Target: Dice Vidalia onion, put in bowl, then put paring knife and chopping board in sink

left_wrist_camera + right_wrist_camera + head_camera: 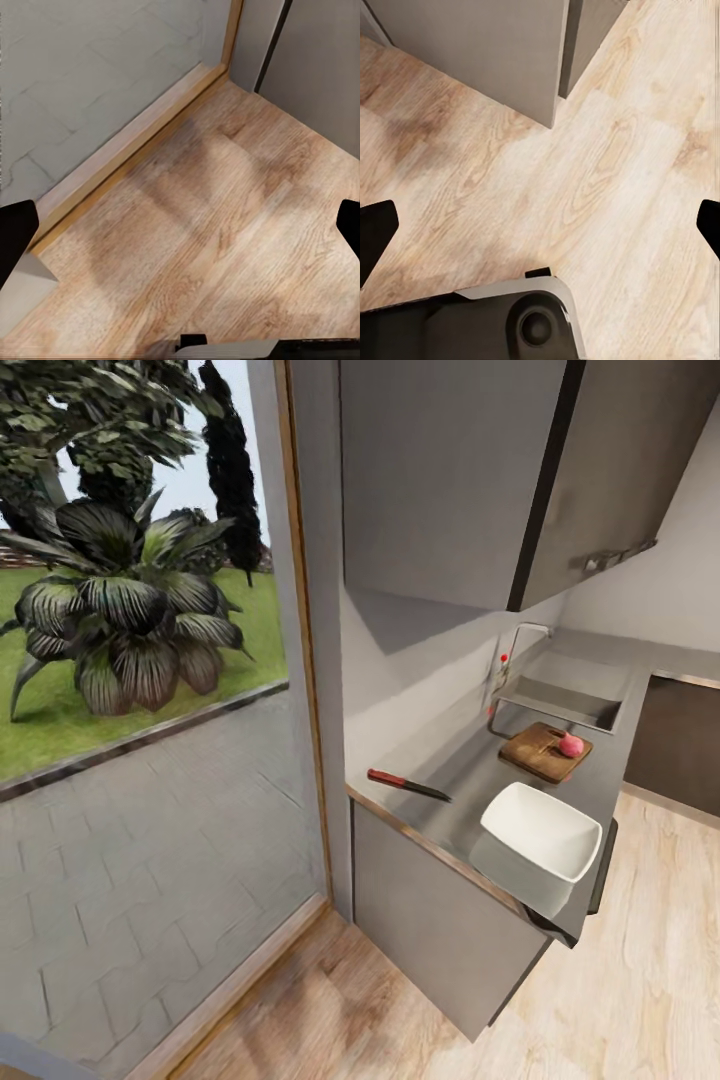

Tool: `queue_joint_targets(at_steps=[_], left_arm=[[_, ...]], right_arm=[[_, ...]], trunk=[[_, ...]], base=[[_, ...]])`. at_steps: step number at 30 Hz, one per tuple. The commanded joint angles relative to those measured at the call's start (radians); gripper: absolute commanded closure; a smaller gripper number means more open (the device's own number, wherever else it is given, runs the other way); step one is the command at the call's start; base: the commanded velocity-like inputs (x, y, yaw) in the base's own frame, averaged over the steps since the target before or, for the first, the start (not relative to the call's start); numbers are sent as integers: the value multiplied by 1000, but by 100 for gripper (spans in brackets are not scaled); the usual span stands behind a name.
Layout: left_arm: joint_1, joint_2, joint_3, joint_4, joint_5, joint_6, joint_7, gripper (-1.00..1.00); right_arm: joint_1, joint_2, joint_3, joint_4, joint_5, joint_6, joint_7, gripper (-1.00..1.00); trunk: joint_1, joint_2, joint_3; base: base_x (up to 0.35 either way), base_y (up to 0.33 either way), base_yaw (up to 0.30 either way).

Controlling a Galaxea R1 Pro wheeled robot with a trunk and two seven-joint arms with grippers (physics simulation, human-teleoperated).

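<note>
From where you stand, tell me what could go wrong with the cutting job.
1. The bowl sits at the countertop's end near the edge; a careless approach could knock it off.
2. The onion is round and rests near the chopping board's edge, so it may roll off.
3. The knife lies flat by the counter's front edge, awkward to grip and easy to push over.

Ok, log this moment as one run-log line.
phase: at counter end | onion: on chopping board, by sink | paring knife: on countertop | bowl: empty | left gripper, right gripper: open over floor
</note>
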Motion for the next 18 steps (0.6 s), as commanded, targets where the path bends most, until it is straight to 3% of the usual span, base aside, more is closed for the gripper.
queue_joint_targets(at_steps=[1,18], left_arm=[[0,1,-6,0,5,-3,6,-100],[0,0,-6,11,5,-4,7,-100]], right_arm=[[0,-4,5,-2,-4,-1,-3,-100],[0,-7,7,-1,-5,1,-3,-100]], trunk=[[1,-2,-2],[1,-2,-2]], base=[[0,0,0],[-80,0,0]])
